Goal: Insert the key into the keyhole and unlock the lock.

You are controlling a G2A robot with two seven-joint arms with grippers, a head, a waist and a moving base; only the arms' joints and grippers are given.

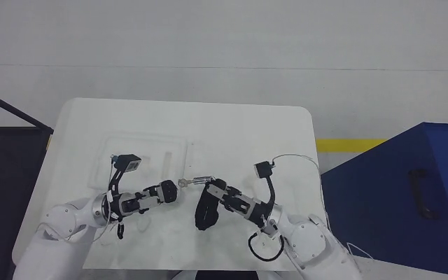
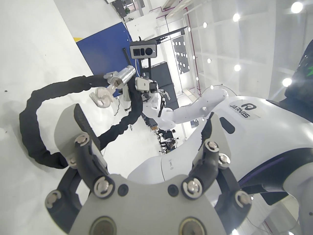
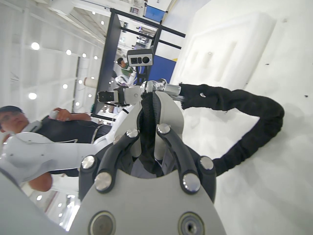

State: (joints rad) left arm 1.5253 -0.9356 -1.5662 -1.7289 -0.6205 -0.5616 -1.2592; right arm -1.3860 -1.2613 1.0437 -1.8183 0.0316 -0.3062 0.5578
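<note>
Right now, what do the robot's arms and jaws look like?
The left arm and right arm are smooth white with black joints. Each wrist carries a black camera box; a thin white cable loops from the right one. The jaws are pale grey with black ribbed pads, black links and silver screws.

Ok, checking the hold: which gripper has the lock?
The right gripper, shut on the lock at its metal end; the left gripper is open and holds nothing.
</note>
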